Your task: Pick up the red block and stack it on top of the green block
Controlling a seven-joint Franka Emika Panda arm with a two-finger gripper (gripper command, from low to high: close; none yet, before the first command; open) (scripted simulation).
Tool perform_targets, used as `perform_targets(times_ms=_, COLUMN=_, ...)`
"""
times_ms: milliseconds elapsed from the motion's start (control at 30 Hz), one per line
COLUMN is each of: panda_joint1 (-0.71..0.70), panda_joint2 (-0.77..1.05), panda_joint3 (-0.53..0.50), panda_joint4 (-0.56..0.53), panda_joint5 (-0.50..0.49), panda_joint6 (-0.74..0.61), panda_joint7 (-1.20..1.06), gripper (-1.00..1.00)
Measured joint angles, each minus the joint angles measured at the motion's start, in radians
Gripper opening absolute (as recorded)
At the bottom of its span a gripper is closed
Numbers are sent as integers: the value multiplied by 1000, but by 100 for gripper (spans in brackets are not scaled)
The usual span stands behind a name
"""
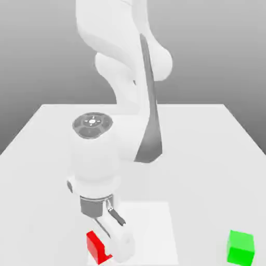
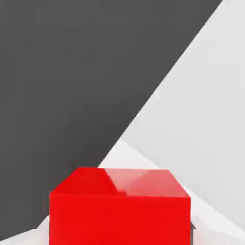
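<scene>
in the exterior view, the red block (image 1: 95, 248), a plain, bright, flat-faced thing, sits low at the left, partly hidden by the end effector (image 1: 115, 253). just to its right, that end effector is closed on the red block, one finger pad at either side. well apart at the far right, the bright green block (image 1: 240, 248) rests on the bench (image 1: 200, 192).

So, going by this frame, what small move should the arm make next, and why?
Probably a short lift straight up: the gripper is shut on the red block, which still has to get on top of the green block, standing apart on the table.
</scene>
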Motion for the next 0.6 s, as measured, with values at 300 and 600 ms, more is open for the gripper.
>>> perform_targets(times_ms=300, panda_joint1=223, panda_joint2=-31, panda_joint3=189, panda_joint4=89, panda_joint5=-51, panda_joint6=-137, panda_joint7=30, gripper=-100)
perform_targets(times_ms=600, panda_joint1=392, panda_joint2=123, panda_joint3=212, panda_joint4=166, panda_joint5=-184, panda_joint6=-73, panda_joint7=118, gripper=100)
